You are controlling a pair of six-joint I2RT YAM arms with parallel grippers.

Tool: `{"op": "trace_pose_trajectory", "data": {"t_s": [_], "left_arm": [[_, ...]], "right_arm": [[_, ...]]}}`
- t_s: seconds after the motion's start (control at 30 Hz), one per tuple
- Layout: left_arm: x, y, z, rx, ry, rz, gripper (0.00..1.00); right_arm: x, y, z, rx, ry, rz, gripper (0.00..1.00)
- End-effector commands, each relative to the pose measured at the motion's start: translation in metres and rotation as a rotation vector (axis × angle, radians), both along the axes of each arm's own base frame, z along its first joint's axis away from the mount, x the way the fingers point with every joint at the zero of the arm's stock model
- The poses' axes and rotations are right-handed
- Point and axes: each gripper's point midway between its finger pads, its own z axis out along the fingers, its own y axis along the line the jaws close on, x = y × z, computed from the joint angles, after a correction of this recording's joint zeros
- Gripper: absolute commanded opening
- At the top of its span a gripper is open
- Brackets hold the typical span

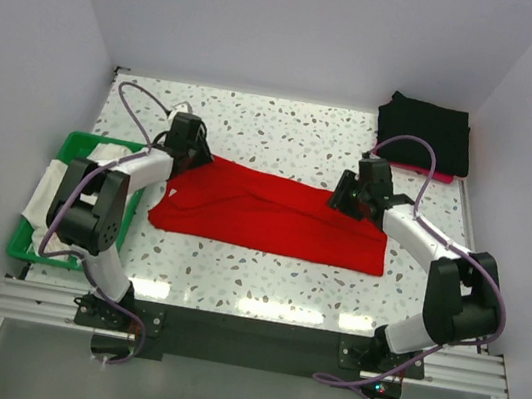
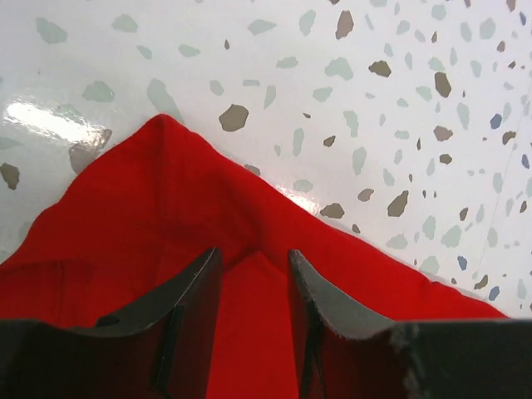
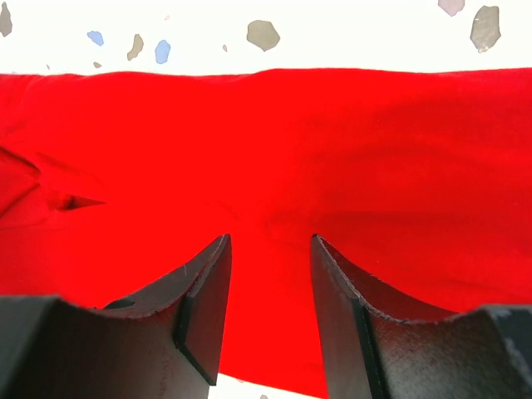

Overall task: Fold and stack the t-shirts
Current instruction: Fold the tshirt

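The red t-shirt lies across the middle of the table, already doubled lengthwise into a long band, its neck end to the left and its hem end to the right. That layout suits a two-arm fold: each arm works one end of the far edge, so the cloth can be moved evenly and without twisting.

The left pincer sits low at the shirt's far left corner. In its wrist view the fingers stand apart with red cloth rising in a small ridge between them. I cannot tell whether they are pinching that ridge or merely straddling it.

The right pincer is at the far edge near the right end. Its fingers are likewise parted over smooth, flat red cloth, not gripping it.

A black folded t-shirt lies on a red one in the far right corner, well apart from the work, probably as the stack this shirt will join. A white t-shirt hangs over the green basket on the left, probably awaiting its turn.

The red shirt looks about halfway folded. A crosswise fold is likely next.
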Motion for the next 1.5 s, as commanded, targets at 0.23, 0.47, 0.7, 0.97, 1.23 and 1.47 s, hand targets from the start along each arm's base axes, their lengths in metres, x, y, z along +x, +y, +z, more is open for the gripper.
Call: {"op": "trace_pose_trajectory", "data": {"t_s": [0.23, 0.47, 0.7, 0.97, 1.23, 1.47], "left_arm": [[0.005, -0.016, -0.025, 0.065, 0.066, -0.069, 0.41], [0.008, -0.019, -0.031, 0.075, 0.075, -0.084, 0.44], [0.005, -0.023, -0.036, 0.085, 0.090, -0.097, 0.31], [0.000, -0.026, -0.032, 0.087, 0.085, -0.106, 0.00], [-0.009, -0.030, -0.001, 0.064, 0.029, -0.121, 0.00], [-0.032, -0.044, 0.009, 0.024, 0.008, -0.156, 0.00]], "right_arm": [[0.018, 0.007, 0.022, 0.016, -0.089, 0.037, 0.47], [0.017, 0.007, 0.023, 0.017, -0.095, 0.040, 0.47], [0.015, 0.007, 0.023, 0.016, -0.094, 0.044, 0.47], [0.013, 0.006, 0.025, 0.016, -0.093, 0.042, 0.47], [0.012, 0.006, 0.029, 0.018, -0.101, 0.040, 0.47], [0.012, 0.006, 0.031, 0.022, -0.104, 0.040, 0.47]]}}
